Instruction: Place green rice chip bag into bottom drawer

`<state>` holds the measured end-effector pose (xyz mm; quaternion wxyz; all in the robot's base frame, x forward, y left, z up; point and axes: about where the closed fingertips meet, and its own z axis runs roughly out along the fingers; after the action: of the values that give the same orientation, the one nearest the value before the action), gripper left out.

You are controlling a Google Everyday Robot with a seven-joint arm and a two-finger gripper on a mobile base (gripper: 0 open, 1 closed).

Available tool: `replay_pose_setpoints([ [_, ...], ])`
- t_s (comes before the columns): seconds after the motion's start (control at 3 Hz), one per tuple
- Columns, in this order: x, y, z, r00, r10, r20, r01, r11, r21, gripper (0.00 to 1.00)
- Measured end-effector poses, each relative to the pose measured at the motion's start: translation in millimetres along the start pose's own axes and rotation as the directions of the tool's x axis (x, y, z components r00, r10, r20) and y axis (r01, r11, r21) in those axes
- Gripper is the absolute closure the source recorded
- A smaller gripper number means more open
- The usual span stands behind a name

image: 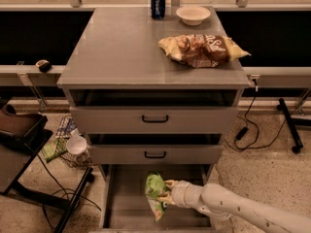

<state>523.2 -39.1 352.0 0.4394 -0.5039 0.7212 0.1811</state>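
Observation:
The green rice chip bag (156, 193) is a small crinkly green bag hanging upright over the pulled-out bottom drawer (126, 212), a flat grey tray below the two upper drawers. My gripper (166, 192) reaches in from the lower right on a white arm (233, 210) and is opening at the bag's right side. The bag hangs near the middle of the drawer, its lower end low over the drawer floor.
On the cabinet top lie a brown-and-yellow chip bag (201, 49), a blue can (158, 3) and a white bowl (193, 14). Two upper drawers with black handles (155, 119) are slightly open. A chair base, cables and a basket with a cup (76, 144) stand at the left.

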Motion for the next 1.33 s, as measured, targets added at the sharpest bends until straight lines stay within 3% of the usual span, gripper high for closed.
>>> replay_pose_setpoints([
  [0.67,0.0,0.0,0.0,1.0,0.0,0.0,0.0,1.0,0.0,0.04],
  [1.33,-0.1,0.2,0.0,1.0,0.0,0.0,0.0,1.0,0.0,0.0],
])
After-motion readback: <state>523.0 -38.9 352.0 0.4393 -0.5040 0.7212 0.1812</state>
